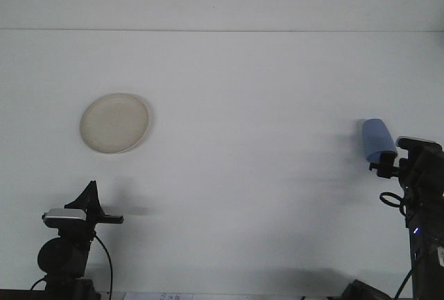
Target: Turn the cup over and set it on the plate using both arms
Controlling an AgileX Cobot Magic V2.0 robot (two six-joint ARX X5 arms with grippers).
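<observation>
Blue cup touching right end effector, just beyond.

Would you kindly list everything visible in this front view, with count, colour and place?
plate: one, cream, left part of the table, empty.
cup: one, light blue, far right, narrower closed end up, lower edge hidden behind the right gripper.
table: one, white, fills the view.
left gripper: one, black with grey band, bottom left, away from the plate.
right gripper: one, black, right edge, at the cup's mouth.
</observation>
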